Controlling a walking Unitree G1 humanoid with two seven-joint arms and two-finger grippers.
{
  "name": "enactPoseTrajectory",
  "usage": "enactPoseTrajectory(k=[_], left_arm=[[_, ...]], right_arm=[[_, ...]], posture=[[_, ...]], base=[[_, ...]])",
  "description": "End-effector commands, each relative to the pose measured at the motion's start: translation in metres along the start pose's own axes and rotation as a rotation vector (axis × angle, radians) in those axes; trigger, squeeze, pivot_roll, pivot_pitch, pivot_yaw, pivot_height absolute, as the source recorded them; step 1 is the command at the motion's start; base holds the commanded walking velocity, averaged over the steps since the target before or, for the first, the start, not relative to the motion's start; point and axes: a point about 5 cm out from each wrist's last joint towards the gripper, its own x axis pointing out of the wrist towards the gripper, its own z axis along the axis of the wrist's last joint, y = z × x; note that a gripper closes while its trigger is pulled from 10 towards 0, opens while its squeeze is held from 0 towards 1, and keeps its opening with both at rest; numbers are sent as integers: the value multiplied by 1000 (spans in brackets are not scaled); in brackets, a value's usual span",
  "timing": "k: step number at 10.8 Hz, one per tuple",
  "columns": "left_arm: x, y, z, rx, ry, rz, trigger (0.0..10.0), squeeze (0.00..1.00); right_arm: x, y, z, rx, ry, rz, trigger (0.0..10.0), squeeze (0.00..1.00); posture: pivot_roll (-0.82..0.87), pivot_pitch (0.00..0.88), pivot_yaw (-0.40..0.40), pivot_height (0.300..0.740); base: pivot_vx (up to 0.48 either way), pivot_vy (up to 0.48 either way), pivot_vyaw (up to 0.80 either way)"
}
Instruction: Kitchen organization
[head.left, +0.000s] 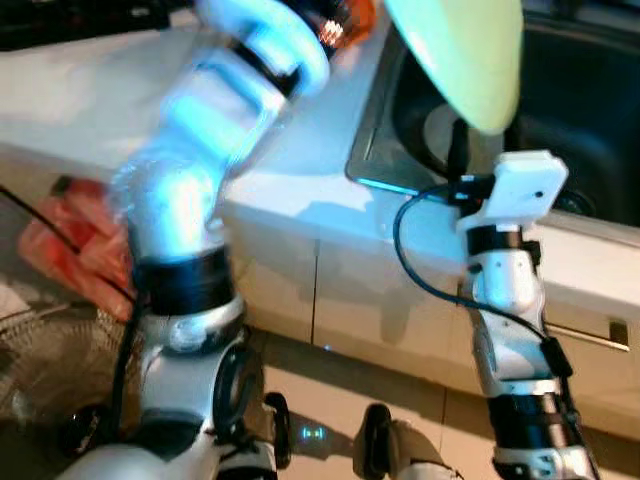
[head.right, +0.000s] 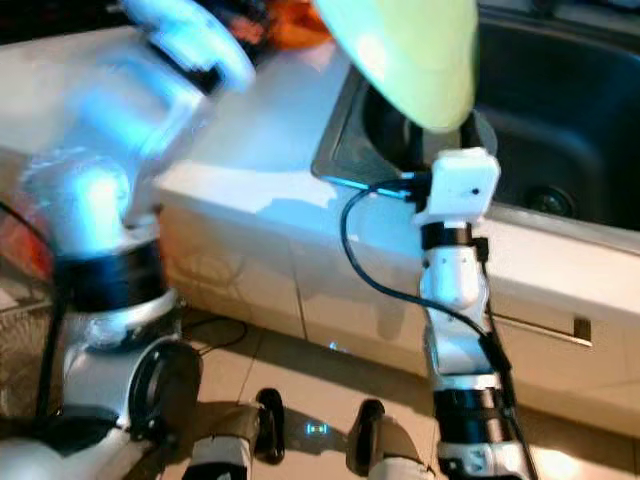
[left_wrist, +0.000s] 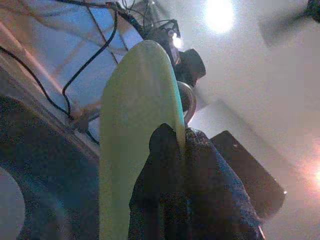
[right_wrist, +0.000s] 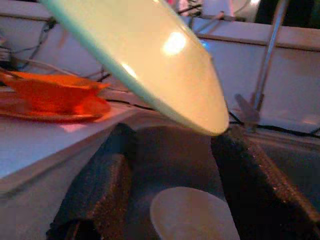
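A white kitchen surface (head.left: 300, 130) runs beside a dark sink (head.left: 590, 110), with an orange dish (right_wrist: 55, 95) near its edge. The left tool (left_wrist: 175, 150) has its fingers pinched on the rim of a pale green plate (head.left: 465, 55), holding it tilted above the sink. The right tool (right_wrist: 172, 165) stands with its fingers spread wide and empty just below the plate, over a white dish (right_wrist: 192, 215) in the basin.

text: none legible | labels: none | brands: none | numbers: none | signs: none
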Motion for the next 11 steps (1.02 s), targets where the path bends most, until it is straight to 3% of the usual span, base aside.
enactPoseTrajectory(k=[1,5,6,8,11], left_arm=[[4,-7,-10,16,54,-39,10000,0],[4,-16,4,7,-13,-47,10000,0],[6,-27,19,-5,-72,-102,10000,0],[7,-38,27,-10,-102,-136,10000,0],[6,-20,20,26,-82,-78,10000,0]], right_arm=[[-3,-1,-2,-19,5,5,10000,0],[-4,0,-3,-22,8,4,10000,0],[-5,0,-4,-21,14,5,10000,0],[-5,0,-5,-18,16,4,10000,0],[-5,0,-5,-19,17,5,10000,0]], posture=[[98,250,43,740],[97,260,43,740],[98,261,43,740],[99,262,42,740],[100,262,39,740]], base=[[0,0,0],[0,0,0],[0,0,0],[0,0,0],[0,0,0]])
